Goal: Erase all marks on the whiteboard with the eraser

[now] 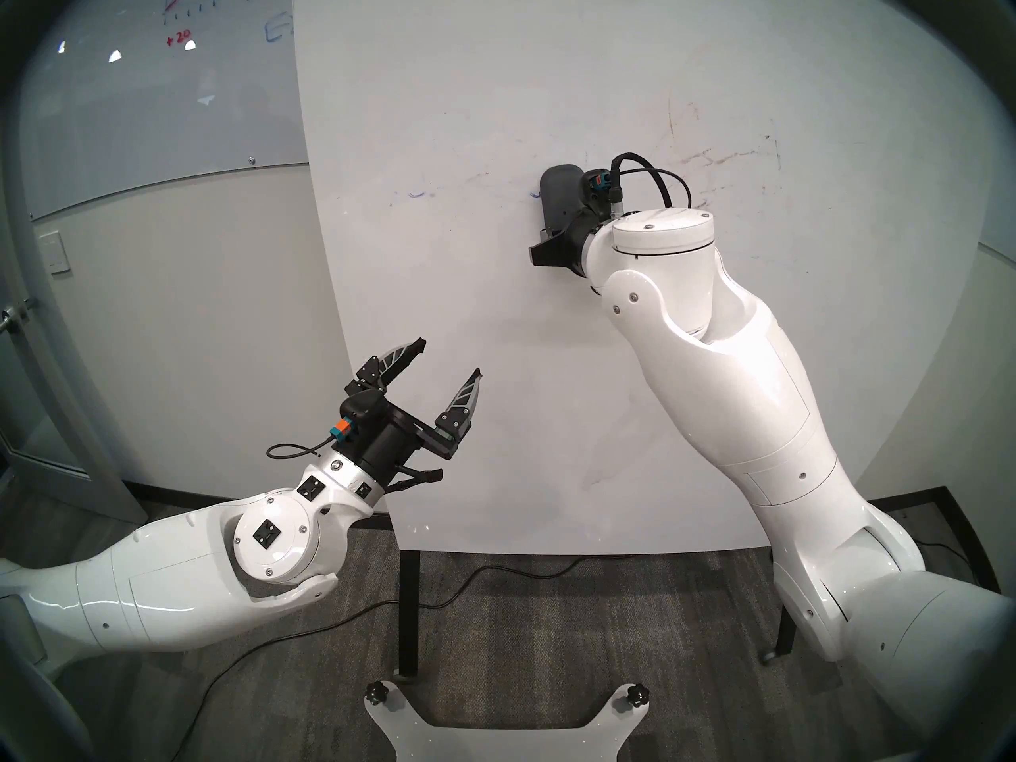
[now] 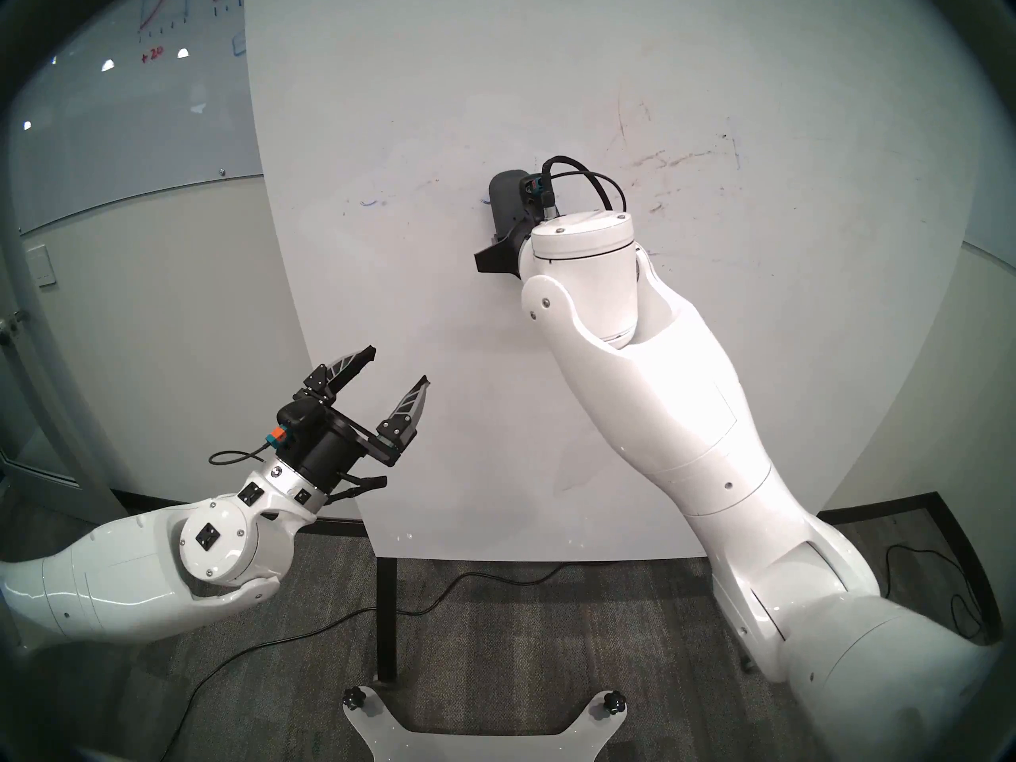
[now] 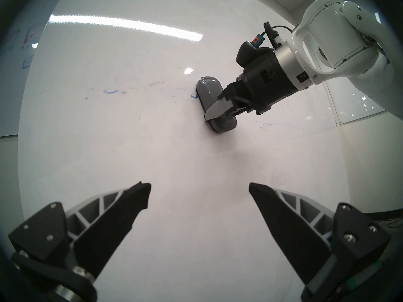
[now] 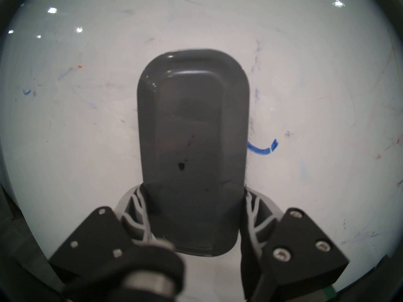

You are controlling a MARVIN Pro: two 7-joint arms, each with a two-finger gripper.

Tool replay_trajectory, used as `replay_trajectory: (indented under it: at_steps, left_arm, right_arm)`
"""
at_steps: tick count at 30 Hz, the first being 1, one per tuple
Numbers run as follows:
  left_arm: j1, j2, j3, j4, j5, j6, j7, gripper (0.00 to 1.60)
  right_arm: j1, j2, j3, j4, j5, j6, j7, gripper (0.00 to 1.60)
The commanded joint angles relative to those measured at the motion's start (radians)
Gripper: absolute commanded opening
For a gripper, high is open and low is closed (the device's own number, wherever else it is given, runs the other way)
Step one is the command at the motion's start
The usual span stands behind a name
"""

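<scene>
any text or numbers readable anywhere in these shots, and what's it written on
"+20", in red marker, on the glossy wall panel left of the whiteboard, under red and blue graph sketches.
Blue letters beside it on that panel: cut off by the whiteboard's edge, unreadable.
Whiteboard: only smudges and a blue stroke next to the eraser; no words.
Eraser, arms, grippers: no readable label.

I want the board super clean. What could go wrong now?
The eraser is pinched only at its lower end by the right gripper, so hard rubbing might tilt it or pop it loose. The short blue stroke sits just beside the eraser, so a swipe could miss it. Faint brown scratches farther along the whiteboard may get skipped.
</scene>
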Motion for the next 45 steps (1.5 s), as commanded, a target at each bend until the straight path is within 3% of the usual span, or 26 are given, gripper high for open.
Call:
replay_trajectory:
  at_steps: [1,11,24,45]
  left_arm:
    - [-0.009,0.000,-0.010,-0.010,0.000,-0.008,0.001,1.60]
    - [-0.008,0.000,-0.010,-0.010,0.000,-0.009,0.001,1.60]
    - [-0.008,0.000,-0.010,-0.010,0.000,-0.009,0.001,1.60]
    - [-0.009,0.000,-0.010,-0.010,0.000,-0.009,0.001,1.60]
  right_arm:
    - [0.006,0.058,0.031,0.022,-0.032,0.001,-0.026,0.00]
    - [-0.016,0.063,-0.012,0.012,-0.040,0.004,-0.017,0.00]
    - [-0.062,0.075,-0.006,-0.023,-0.045,0.013,-0.020,0.00]
    - [0.038,0.047,-0.022,-0.004,-0.065,0.042,0.011,0.00]
